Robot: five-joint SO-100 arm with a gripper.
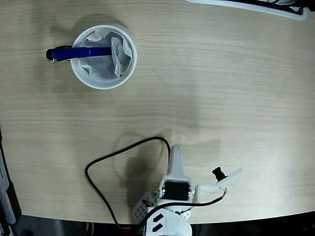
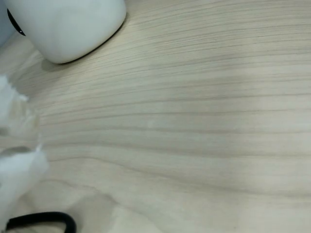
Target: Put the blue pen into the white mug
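Note:
The white mug (image 1: 103, 78) stands at the far left of the table in the fixed view, lined with crumpled white tissue. The blue pen (image 1: 74, 52) lies across its left rim, one end down inside the mug and the dark end with the clip sticking out to the left. My gripper (image 1: 175, 148) is far from it at the near edge, folded back and pointing up the picture. It shows as one slim white shape with nothing in it. In the wrist view the mug (image 2: 68, 24) fills the top left corner and blurred white fingers (image 2: 14, 174) sit at the left edge.
A black cable (image 1: 113, 157) loops over the wood table (image 1: 221, 88) left of the arm's base, and it also shows as a black cable (image 2: 43, 221) low in the wrist view. A white-edged object (image 1: 256, 6) lies along the far right edge.

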